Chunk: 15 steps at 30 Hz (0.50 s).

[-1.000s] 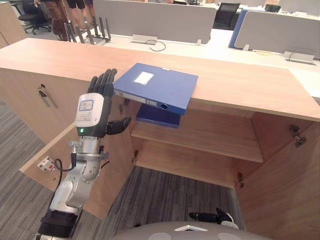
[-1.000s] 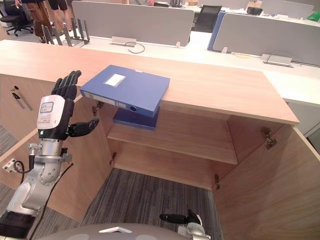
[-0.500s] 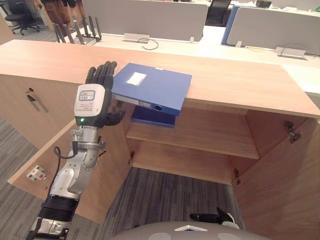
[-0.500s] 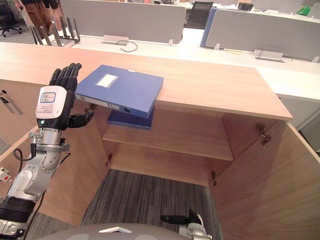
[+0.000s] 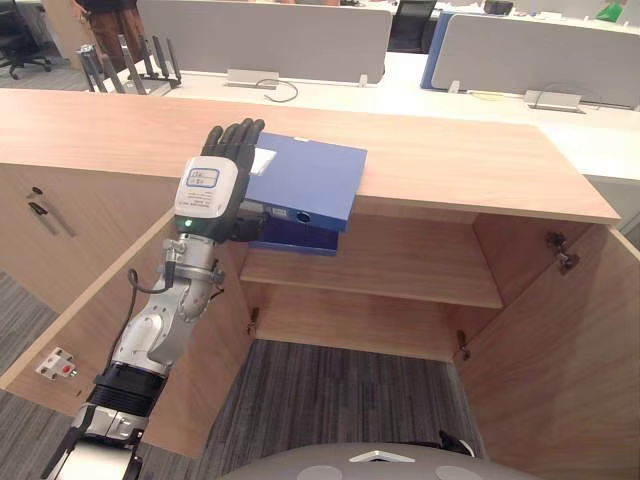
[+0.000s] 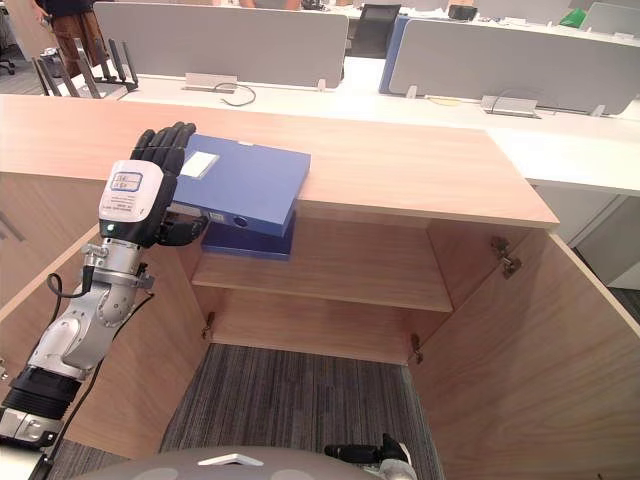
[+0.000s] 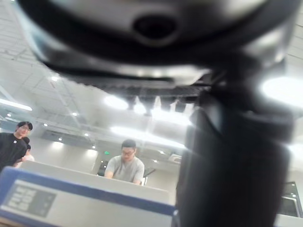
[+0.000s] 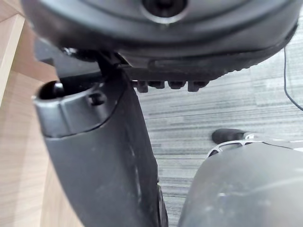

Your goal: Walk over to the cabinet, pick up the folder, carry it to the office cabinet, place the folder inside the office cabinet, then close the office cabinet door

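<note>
A blue folder (image 5: 312, 178) with a white label lies on the wooden cabinet top (image 5: 470, 165), its spine hanging over the front edge. My left hand (image 5: 210, 190) is raised at the folder's left end. Its straight fingers (image 5: 236, 138) lie across the folder's near-left corner, and the thumb reaches under the spine. The left wrist view looks along the folder's (image 7: 71, 203) edge, past the thumb (image 7: 227, 165). My right hand (image 6: 362, 452) hangs low over the carpet with relaxed fingers and holds nothing; its thumb (image 8: 94, 142) is seen close up in the right wrist view.
The cabinet stands open below, with its left door (image 5: 90, 310) and right door (image 5: 560, 350) swung towards me. A second blue folder (image 5: 295, 238) lies on the inner shelf (image 5: 400, 270). Desks with grey partitions (image 5: 270, 40) and people stand behind.
The camera has shifted. My left hand has moved from beside the folder's left edge onto its corner, and the thumb has gone under the spine. The folder has not moved on the top.
</note>
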### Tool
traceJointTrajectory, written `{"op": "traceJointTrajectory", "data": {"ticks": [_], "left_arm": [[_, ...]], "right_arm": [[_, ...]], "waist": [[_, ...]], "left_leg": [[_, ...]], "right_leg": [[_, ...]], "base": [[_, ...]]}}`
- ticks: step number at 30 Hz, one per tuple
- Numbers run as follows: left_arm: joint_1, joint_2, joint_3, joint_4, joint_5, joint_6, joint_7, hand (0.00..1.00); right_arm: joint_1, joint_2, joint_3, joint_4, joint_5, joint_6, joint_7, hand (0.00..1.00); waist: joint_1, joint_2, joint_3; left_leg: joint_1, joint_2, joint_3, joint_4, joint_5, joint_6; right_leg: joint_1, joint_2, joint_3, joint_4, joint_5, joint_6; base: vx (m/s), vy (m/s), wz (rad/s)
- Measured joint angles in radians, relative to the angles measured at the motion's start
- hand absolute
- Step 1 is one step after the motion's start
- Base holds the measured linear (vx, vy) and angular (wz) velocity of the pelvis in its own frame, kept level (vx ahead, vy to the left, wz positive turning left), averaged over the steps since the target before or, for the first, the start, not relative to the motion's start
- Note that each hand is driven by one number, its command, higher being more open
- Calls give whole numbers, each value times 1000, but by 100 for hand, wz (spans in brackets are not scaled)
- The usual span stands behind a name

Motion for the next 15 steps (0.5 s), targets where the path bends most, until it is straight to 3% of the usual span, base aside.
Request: {"op": "traceJointTrajectory", "data": {"ticks": [15], "left_arm": [[-92, 24, -89, 108, -4, -14, -62, 100]], "right_arm": [[26, 3, -37, -5, 1, 2, 9, 100]], "waist": [[-26, 3, -3]], "left_leg": [[2, 0, 4, 0, 0, 0]], "right_leg": [[-2, 0, 7, -2, 10, -4]], "base": [[-2, -5, -1]]}}
